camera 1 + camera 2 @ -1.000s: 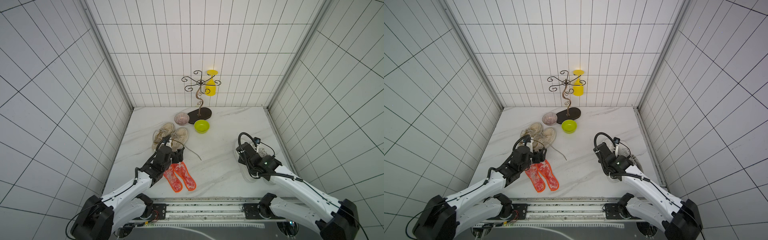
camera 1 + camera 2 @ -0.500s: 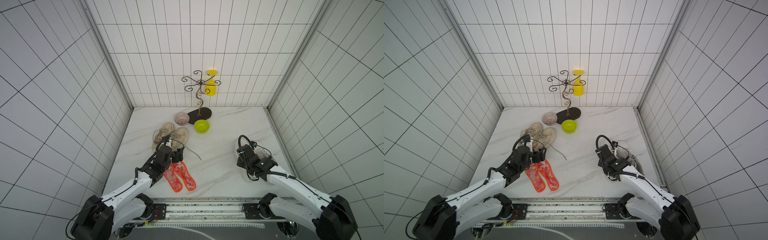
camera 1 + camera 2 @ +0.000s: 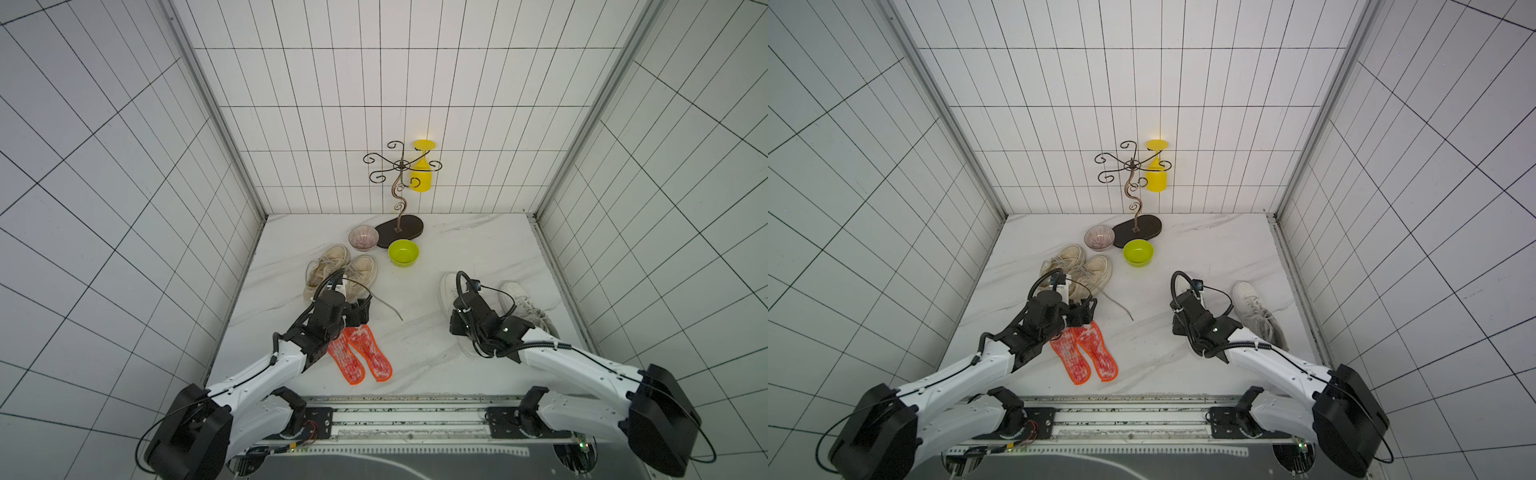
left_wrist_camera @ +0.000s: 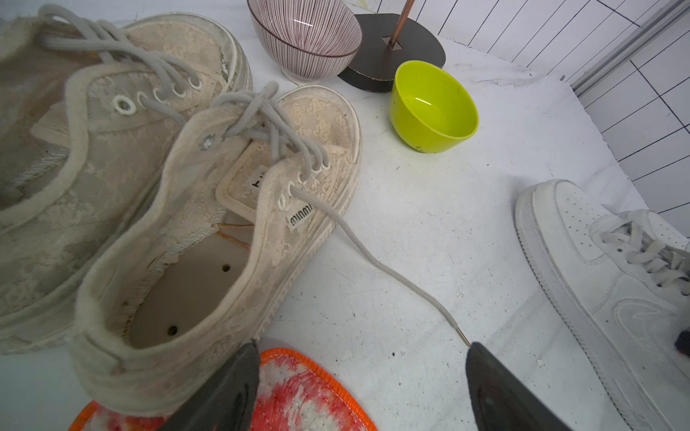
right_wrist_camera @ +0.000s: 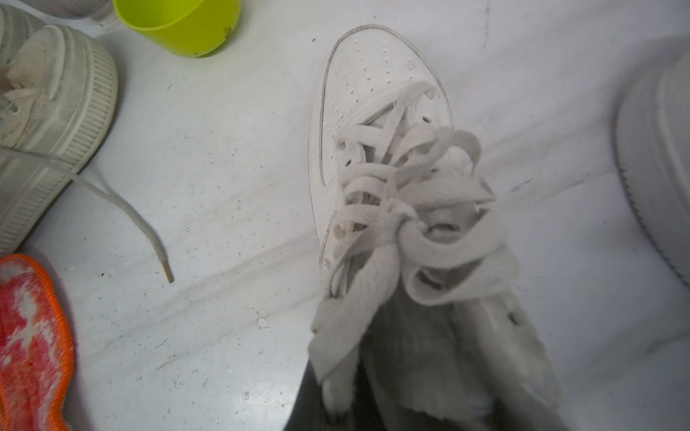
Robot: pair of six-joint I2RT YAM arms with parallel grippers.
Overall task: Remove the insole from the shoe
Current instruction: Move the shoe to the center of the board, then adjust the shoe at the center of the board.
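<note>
Your right gripper has jaws closed inside the white shoe, pinching its upper; left gripper jaws gape idle.

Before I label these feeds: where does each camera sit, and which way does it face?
Top views: above the base, looking down at the table; both arms show.
Left wrist: low, facing beige sneakers; open left gripper shows.
Right wrist: over the white sneaker; right gripper's edge shows.
Both wrist views share the green bowl.

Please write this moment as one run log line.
left pincer open near beige shoe | right pincer shut at white shoe opening | orange insoles on table
</note>
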